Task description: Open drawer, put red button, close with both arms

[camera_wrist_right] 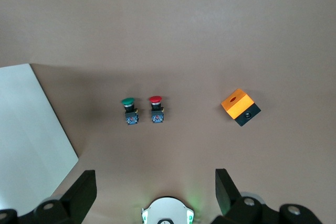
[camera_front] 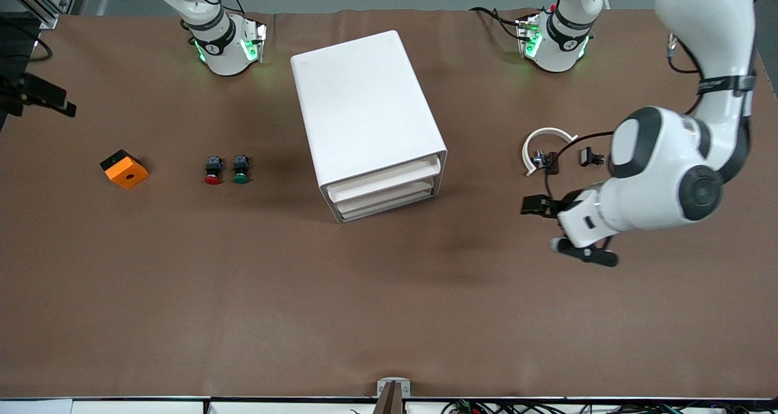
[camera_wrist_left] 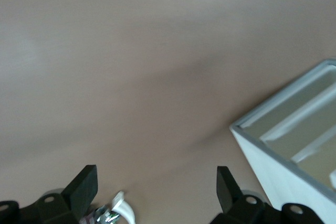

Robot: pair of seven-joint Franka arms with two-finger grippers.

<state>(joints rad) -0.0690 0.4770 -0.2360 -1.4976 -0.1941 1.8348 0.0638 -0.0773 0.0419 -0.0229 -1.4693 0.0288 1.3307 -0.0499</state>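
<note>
The white cabinet stands mid-table with its three drawers facing the front camera. The top drawer is pushed in. The red button lies on the table toward the right arm's end, beside a green button. My left gripper hangs open and empty over the table beside the cabinet, toward the left arm's end. In the left wrist view the gripper sees the cabinet's front corner. My right gripper is open and empty, high over the table. It looks down on the red button.
An orange square block lies closer to the right arm's end than the buttons, and shows in the right wrist view. A white curved clip and small black parts lie under the left arm.
</note>
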